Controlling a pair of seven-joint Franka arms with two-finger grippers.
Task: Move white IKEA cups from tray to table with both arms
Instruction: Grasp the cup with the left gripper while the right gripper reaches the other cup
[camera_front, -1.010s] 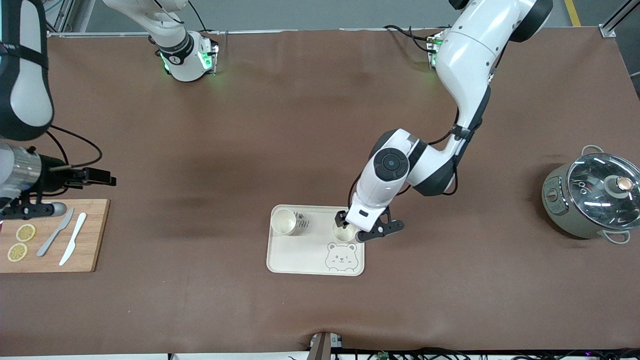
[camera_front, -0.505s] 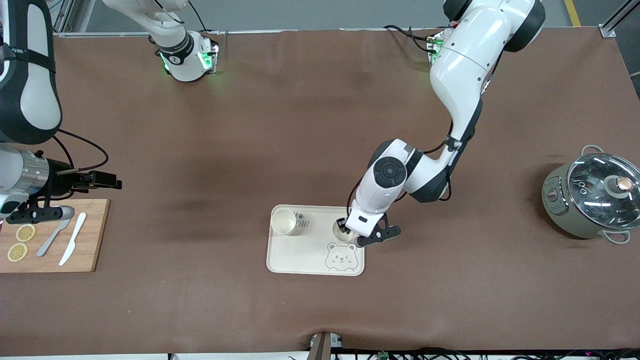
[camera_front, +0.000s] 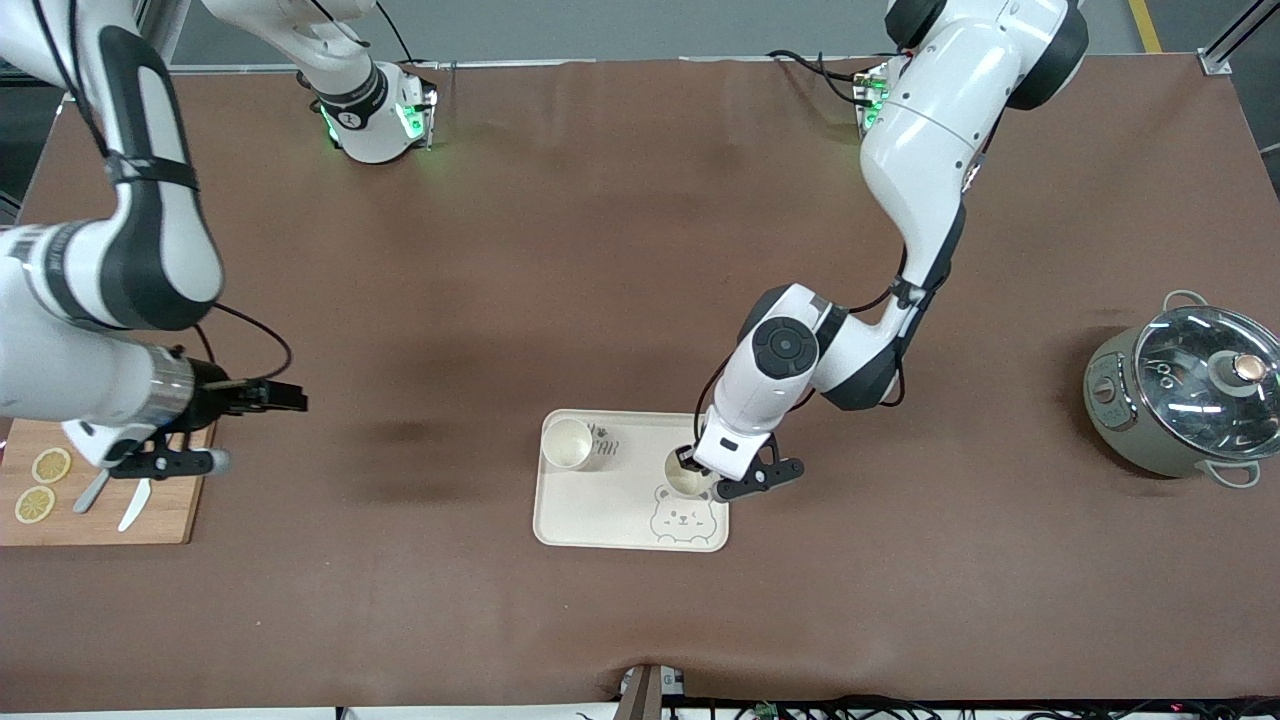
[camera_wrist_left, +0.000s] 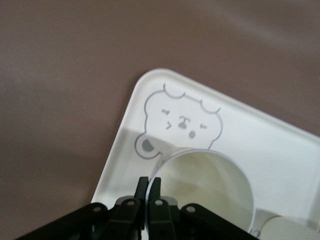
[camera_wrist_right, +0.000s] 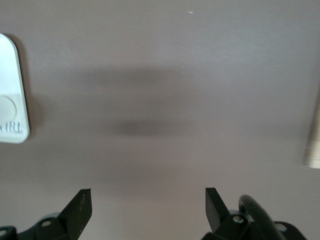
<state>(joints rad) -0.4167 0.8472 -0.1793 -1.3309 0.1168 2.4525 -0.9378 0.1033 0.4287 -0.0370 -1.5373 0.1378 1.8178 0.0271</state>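
A cream bear-printed tray (camera_front: 600, 510) lies in the middle of the table. One white cup (camera_front: 567, 443) stands upright in the tray corner toward the right arm's end. My left gripper (camera_front: 690, 463) is shut on the rim of the second white cup (camera_front: 686, 480), upright just above the bear print. I cannot tell whether it touches the tray. In the left wrist view the fingers (camera_wrist_left: 142, 186) pinch the wall of this cup (camera_wrist_left: 210, 190) over the tray (camera_wrist_left: 260, 130). My right gripper (camera_front: 288, 398) is open and empty over bare table beside the cutting board, also shown in its wrist view (camera_wrist_right: 148, 205).
A wooden cutting board (camera_front: 185, 500) with lemon slices (camera_front: 50, 466) and two knives (camera_front: 132, 508) lies at the right arm's end. A grey pot with a glass lid (camera_front: 1190, 400) stands at the left arm's end. The tray's corner shows in the right wrist view (camera_wrist_right: 11, 75).
My left gripper has lowered and closed on the rim of the second white cup. My right arm has swung from over the cutting board toward the tray.
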